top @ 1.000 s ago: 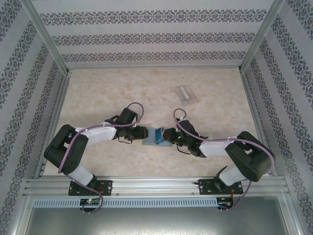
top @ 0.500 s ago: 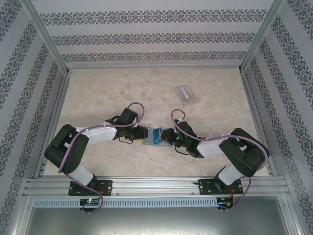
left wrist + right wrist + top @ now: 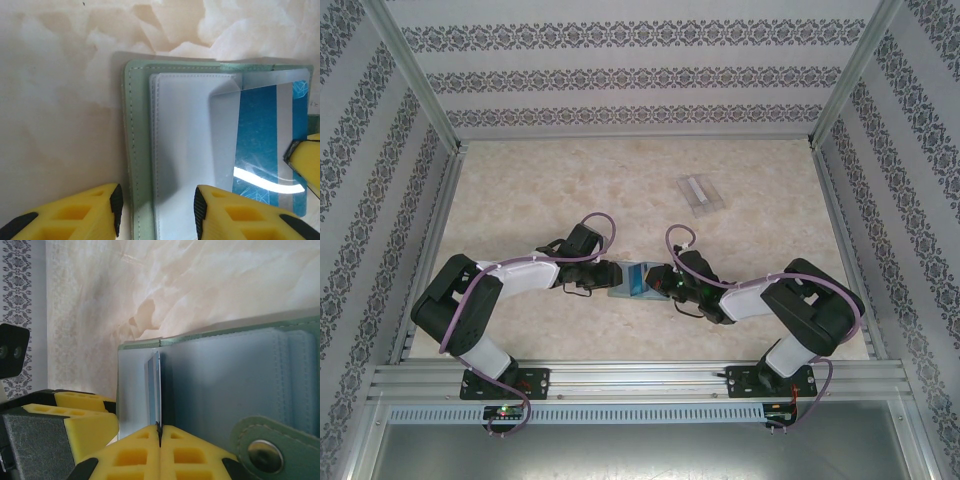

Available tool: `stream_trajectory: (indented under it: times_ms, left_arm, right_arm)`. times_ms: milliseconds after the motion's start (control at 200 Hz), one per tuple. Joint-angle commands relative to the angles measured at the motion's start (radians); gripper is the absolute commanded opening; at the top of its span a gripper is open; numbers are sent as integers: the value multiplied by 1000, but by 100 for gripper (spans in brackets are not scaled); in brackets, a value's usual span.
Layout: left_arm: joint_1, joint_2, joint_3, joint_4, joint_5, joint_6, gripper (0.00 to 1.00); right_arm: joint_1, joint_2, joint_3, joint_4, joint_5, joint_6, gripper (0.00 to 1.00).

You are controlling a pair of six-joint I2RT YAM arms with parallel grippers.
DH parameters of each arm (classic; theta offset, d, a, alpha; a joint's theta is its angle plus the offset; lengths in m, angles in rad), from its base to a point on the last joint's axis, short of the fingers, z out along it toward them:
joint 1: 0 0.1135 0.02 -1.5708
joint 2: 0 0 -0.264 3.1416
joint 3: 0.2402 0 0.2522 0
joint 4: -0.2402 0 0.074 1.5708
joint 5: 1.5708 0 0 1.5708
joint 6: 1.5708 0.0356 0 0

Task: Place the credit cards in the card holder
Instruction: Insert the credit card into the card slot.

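- Top external view: near the middle of the desk the open card holder lies flat between the two arms. The left gripper is at its left edge and the right gripper at its right. A blue-faced credit card lies on it, and a clear plastic box sits well apart on the far side.
- Left wrist view: the left gripper's jaws stand wide, straddling the holder's left edge and clamping nothing. The card shows partway under a clear pocket, with much of its blue face outside it.
- Right wrist view: the right gripper's pads are pinched tight on the card's near edge. The card is seen edge-on, lined up with the slot, beside the snap tab.
- Progress, as I judge it: one card is entering but not seated. It needs pushing home and then releasing; I cannot tell whether other cards remain.
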Motion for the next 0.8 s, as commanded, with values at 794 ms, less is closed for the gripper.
stream_trajectory:
  times_ms: [794]
  left_arm:
    - [-11,32,-16,50,33,-24,37]
  right_arm:
    - [73,171,48,168,126,62,0]
